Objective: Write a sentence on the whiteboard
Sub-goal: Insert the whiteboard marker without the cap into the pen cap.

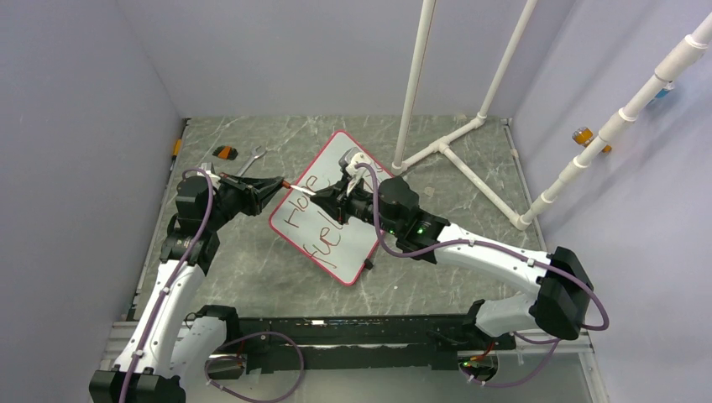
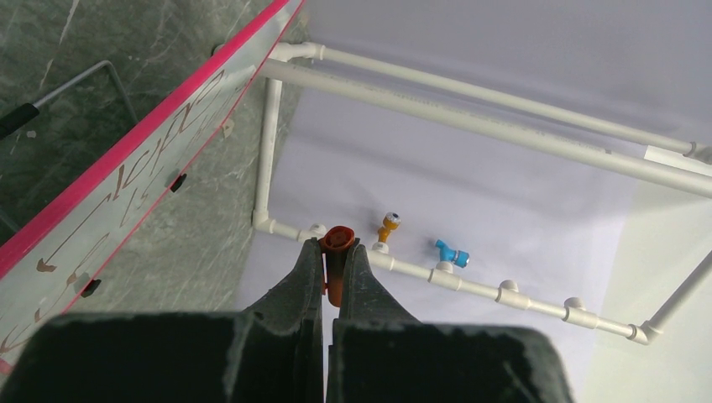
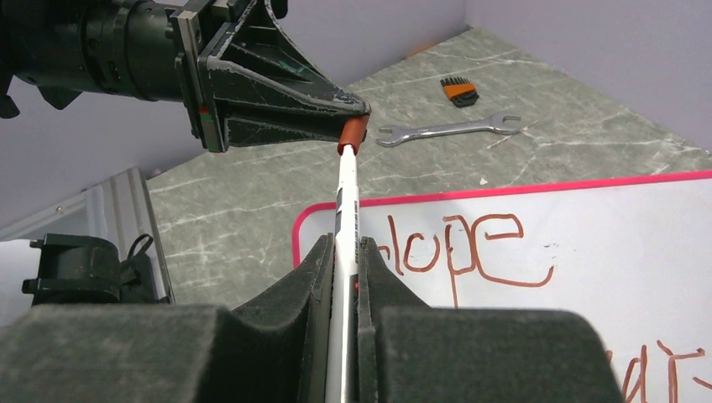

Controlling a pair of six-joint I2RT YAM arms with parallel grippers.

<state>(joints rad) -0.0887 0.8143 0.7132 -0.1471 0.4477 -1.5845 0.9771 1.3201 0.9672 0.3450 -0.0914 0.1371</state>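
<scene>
Whiteboard (image 1: 353,245), sentence (image 3: 458,245) starts with "Hope", right fingers (image 3: 315,279) pinch marker (image 3: 346,201), left fingers (image 2: 304,281) pinch cap (image 2: 338,252)

Silver wrench (image 1: 252,159), orange-black tool (image 1: 224,152) beside it, white pipe frame (image 1: 417,84), marbled table (image 1: 252,277)
</scene>
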